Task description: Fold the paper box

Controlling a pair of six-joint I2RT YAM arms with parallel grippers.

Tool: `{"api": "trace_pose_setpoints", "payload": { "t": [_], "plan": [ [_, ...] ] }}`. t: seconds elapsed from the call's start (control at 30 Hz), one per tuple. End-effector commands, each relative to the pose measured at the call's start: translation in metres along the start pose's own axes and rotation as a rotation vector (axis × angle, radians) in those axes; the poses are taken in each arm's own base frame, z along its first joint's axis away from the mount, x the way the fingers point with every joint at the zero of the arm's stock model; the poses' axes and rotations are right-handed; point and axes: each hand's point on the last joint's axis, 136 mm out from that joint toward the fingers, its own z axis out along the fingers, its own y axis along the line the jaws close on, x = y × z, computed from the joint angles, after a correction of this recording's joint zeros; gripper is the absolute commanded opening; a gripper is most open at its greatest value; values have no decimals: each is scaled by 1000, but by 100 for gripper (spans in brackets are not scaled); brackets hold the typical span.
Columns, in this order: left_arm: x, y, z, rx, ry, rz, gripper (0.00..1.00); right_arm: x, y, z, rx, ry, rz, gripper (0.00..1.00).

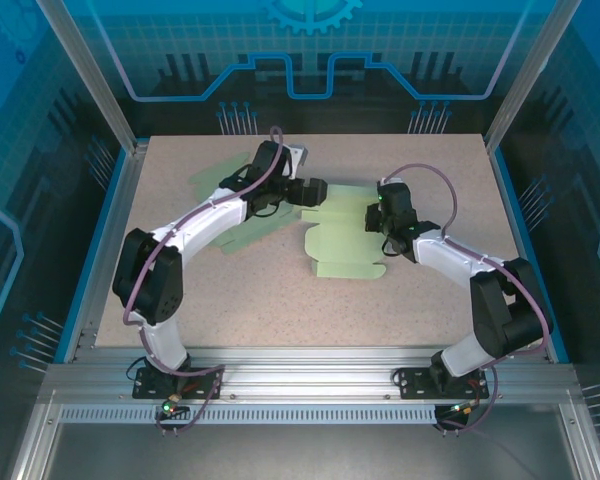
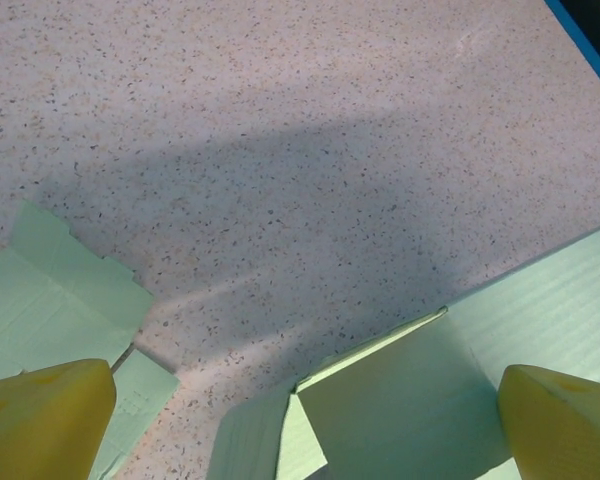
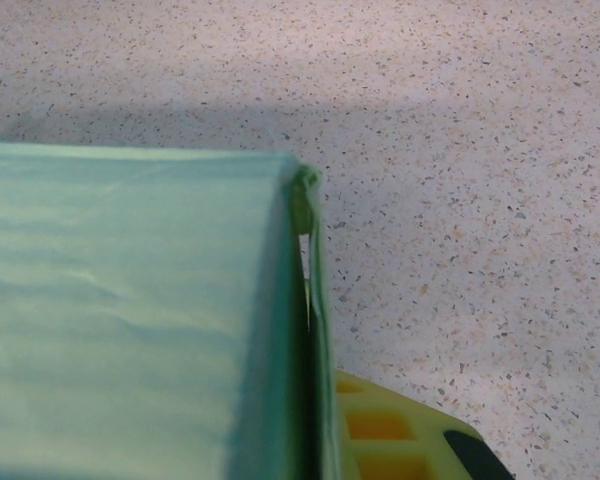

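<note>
Pinching the paper box (image 1: 342, 245) by its right edge in the middle of the desk (image 1: 280, 310), the right fingers (image 3: 390, 440) are gripping it closed while the left fingers (image 2: 45, 415) are hovering wide open over its left part (image 2: 400, 400).

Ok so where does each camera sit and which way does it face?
Top external: above, behind the arms, looking down on the table; left arm and right arm show, paper box between.
Left wrist: on the left arm, looking down past open yellow fingers at table and green paper.
Right wrist: on the right arm, close on the gripped paper box wall; one yellow finger shows.
Shared: top and right wrist see the paper box.
</note>
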Motion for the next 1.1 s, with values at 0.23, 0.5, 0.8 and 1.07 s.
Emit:
{"api": "trace_pose_setpoints", "payload": {
  "t": [0.23, 0.5, 0.8, 1.07],
  "plan": [
    [18, 15, -5, -64, 32, -12, 95, 1, 4, -7, -14, -2, 19, 0],
    [20, 1, 5, 31, 30, -38, 95, 3, 13, -8, -48, 5, 26, 0],
    [3, -14, 14, 124, -53, -158, 96, 9, 19, -9, -43, 26, 33, 1],
    [30, 25, -12, 64, -63, -313, 95, 13, 13, -7, -3, 45, 57, 1]
  ]
}}
